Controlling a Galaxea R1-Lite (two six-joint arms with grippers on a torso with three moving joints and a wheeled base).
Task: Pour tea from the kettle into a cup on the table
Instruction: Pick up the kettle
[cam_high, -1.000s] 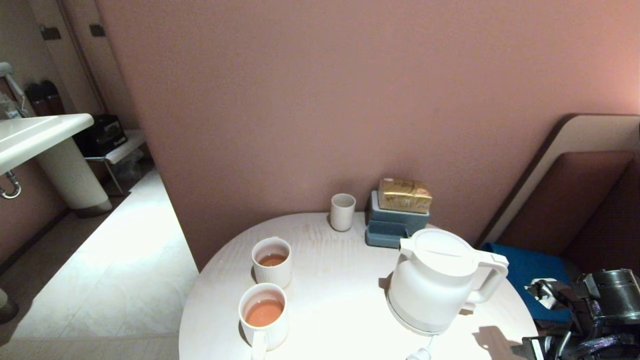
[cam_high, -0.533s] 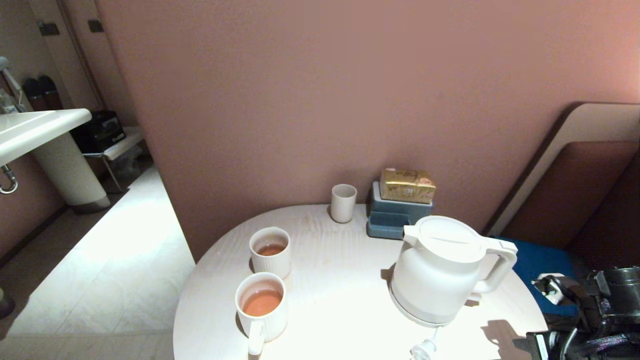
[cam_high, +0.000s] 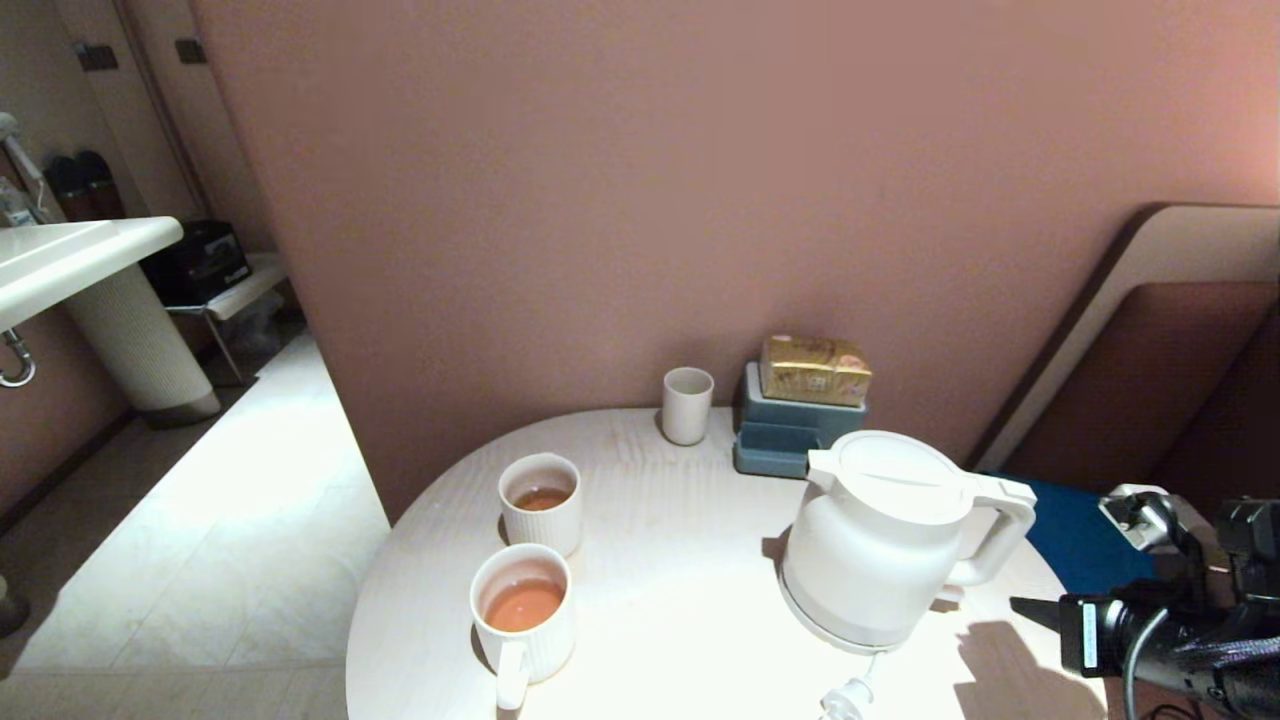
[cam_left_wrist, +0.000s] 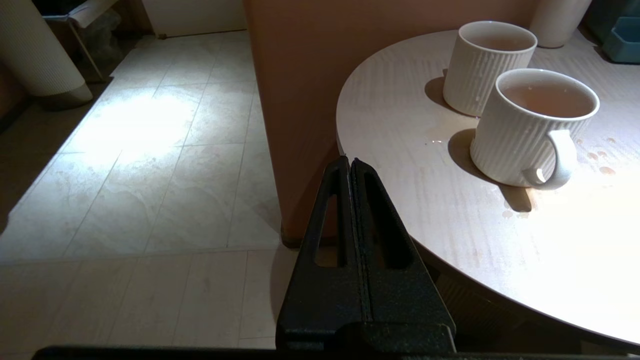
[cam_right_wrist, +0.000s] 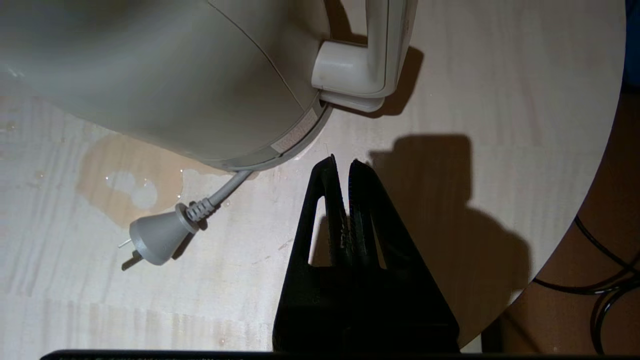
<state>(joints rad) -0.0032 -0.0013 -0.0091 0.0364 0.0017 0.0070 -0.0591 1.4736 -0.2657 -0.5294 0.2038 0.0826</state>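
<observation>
Head view, from the left: a white pedestal sink (cam_high: 70, 262) stands over a pale tiled floor (cam_high: 200, 560), then comes the round surface of pale whitish wood grain (cam_high: 680, 560). On its left part sit two ribbed white cups of reddish-brown tea, the handled near cup (cam_high: 523, 612) just in front of the far cup (cam_high: 541, 503). A small plain white cup (cam_high: 687, 405) stands by the pink wall, beside a blue-grey box (cam_high: 785, 440) topped by a gold packet (cam_high: 815, 370). The large white electric kettle (cam_high: 890, 535) stands upright right of centre, handle pointing right. Its grey plug (cam_right_wrist: 160, 232) lies near a tea puddle (cam_right_wrist: 125, 177). The left tool (cam_left_wrist: 350, 162) is closed and empty, off the surface's left edge. The right tool (cam_right_wrist: 342, 162) is closed and empty over the surface, near the kettle's handle, apart from it.
</observation>
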